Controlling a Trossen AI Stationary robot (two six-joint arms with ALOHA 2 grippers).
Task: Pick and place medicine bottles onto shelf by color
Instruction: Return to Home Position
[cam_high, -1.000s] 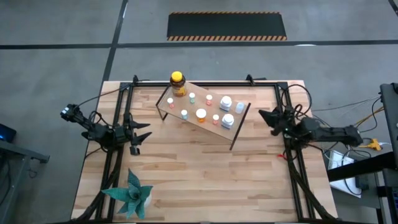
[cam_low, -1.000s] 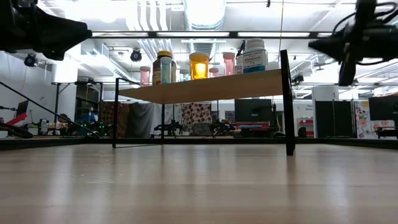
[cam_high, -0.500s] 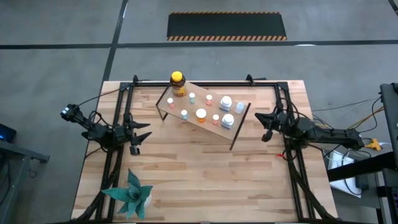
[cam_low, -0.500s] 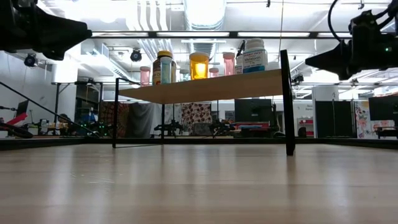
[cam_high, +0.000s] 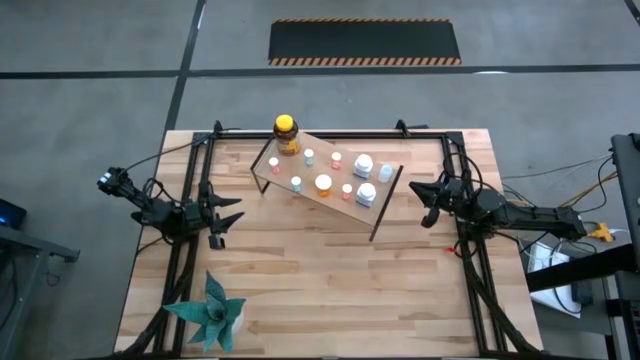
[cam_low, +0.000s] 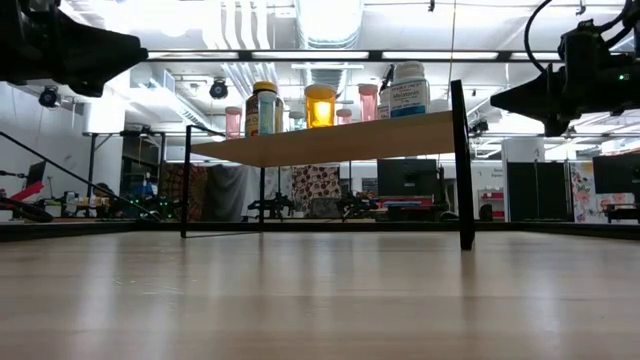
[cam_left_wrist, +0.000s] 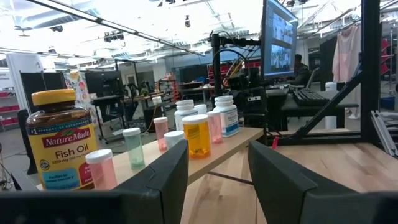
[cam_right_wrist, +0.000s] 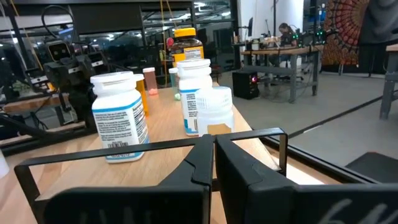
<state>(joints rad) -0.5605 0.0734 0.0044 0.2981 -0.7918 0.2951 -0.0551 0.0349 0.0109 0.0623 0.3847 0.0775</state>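
Observation:
The shelf (cam_high: 312, 170) stands at the table's far middle on thin black legs. The medicine bottles stand upright on its board: an amber one with a yellow cap (cam_high: 286, 134) at the far left corner, small ones with pink, teal and orange bodies (cam_high: 323, 183) in the middle, and white-capped ones (cam_high: 365, 165) at the right end. My left gripper (cam_high: 236, 210) hovers open to the left of the shelf, pointing level at it (cam_left_wrist: 217, 155). My right gripper (cam_high: 420, 188) hovers shut to the shelf's right (cam_right_wrist: 213, 146). Neither holds anything.
A green spiky paper plant (cam_high: 210, 312) sits near the table's near left corner. Black arm frames and cables run along the left and right edges. Bare wood planks (cam_high: 330, 290) lie between the shelf and the near edge.
My right gripper has rolled about its own pointing line and settled level beside the shelf's right end, staying shut. The bottles and the shelf have kept their places.

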